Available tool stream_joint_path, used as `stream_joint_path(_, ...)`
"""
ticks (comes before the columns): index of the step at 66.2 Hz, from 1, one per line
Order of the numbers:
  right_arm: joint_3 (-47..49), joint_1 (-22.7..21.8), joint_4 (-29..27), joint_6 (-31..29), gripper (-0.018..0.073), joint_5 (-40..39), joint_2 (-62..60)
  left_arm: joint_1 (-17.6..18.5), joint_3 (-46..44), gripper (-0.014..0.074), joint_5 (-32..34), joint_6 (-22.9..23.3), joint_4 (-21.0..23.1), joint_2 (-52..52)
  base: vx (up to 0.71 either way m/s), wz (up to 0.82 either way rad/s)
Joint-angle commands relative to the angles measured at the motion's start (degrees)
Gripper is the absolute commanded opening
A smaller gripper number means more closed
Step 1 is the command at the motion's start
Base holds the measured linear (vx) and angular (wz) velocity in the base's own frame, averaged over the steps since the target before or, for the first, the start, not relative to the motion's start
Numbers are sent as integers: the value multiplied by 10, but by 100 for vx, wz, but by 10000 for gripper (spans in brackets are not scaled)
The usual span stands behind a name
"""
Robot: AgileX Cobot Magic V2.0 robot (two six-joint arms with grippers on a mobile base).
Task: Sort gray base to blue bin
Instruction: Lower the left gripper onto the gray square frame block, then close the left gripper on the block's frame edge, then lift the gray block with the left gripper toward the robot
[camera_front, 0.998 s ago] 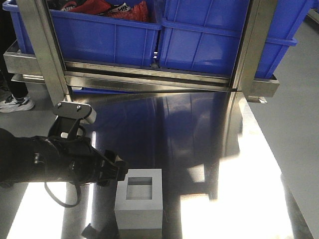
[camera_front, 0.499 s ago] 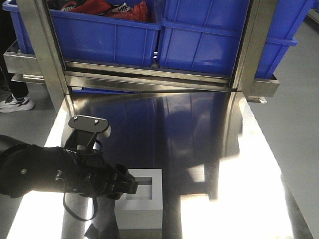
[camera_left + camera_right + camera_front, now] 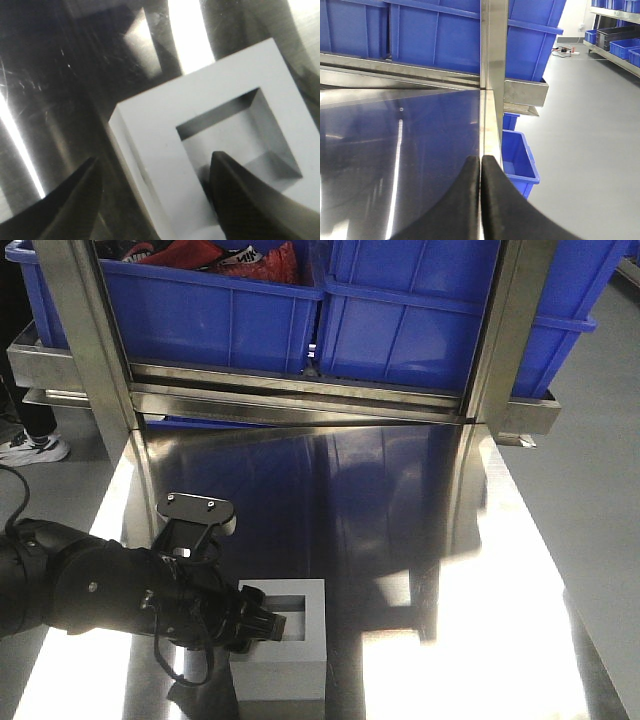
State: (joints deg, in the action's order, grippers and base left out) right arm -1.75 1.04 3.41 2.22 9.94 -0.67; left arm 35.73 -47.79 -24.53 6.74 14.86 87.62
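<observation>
The gray base (image 3: 295, 665) stands near the front of the steel table, its square recess facing up. My left gripper (image 3: 262, 625) is open and straddles the block's left wall. In the left wrist view the gray base (image 3: 160, 125) fills the right part of the frame; my left gripper (image 3: 157, 195) has one finger outside the wall and the other finger inside the recess. Two blue bins stand on the rack at the back: the left blue bin (image 3: 210, 315) holds red and black items, the right blue bin (image 3: 430, 325) shows only its wall. My right gripper (image 3: 481, 165) is shut and holds nothing, at the table's right edge.
Steel uprights (image 3: 85, 350) and a rail (image 3: 300, 390) front the rack of bins. The reflective table (image 3: 400, 540) ends at the right, with grey floor beyond. A small blue tub (image 3: 520, 160) sits on the floor beside that edge. Someone's shoe (image 3: 30, 448) shows at the far left.
My left arm has moved down to the gray base; its open fingers have gone from above the block's left wall to astride it. The block has not moved.
</observation>
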Motion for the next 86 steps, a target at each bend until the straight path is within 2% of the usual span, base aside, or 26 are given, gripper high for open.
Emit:
stream_joint_path(1, -8, -3, 4, -3, -9, -43, -7, 4, -21, 440, 22, 7, 3, -10, 0, 0)
stream_joint_path(8, -8, -3, 4, -3, -9, -43, -7, 4, -30, 380, 15, 8, 2, -6, 0, 0)
stream_joint_path(14, -8, -3, 4, -3, -9, -43, -7, 4, -40, 260, 5, 8, 2, -3, 0, 0)
stream_joint_path(25, -8, -3, 4, -3, -9, -43, -7, 4, -43, -11, 2, 8, -12, -4, 0, 0)
stream_joint_path(40, -8, -3, 4, -3, -9, -43, -7, 4, -43, -6, 13, 8, -13, -15, 0, 0)
stream_joint_path(57, -8, -3, 4, -3, -9, -43, -7, 4, -43, -6, 43, 8, -29, -84, 0, 0)
stream_joint_path(77, -8, -3, 4, -3, -9, -43, -7, 4, -42, -6, 67, 8, -90, -215, 0, 0)
stream_joint_path(86, -8, -3, 4, -3, -9, -43, -7, 4, -19, -6, 121, 8, -124, -290, 0, 0)
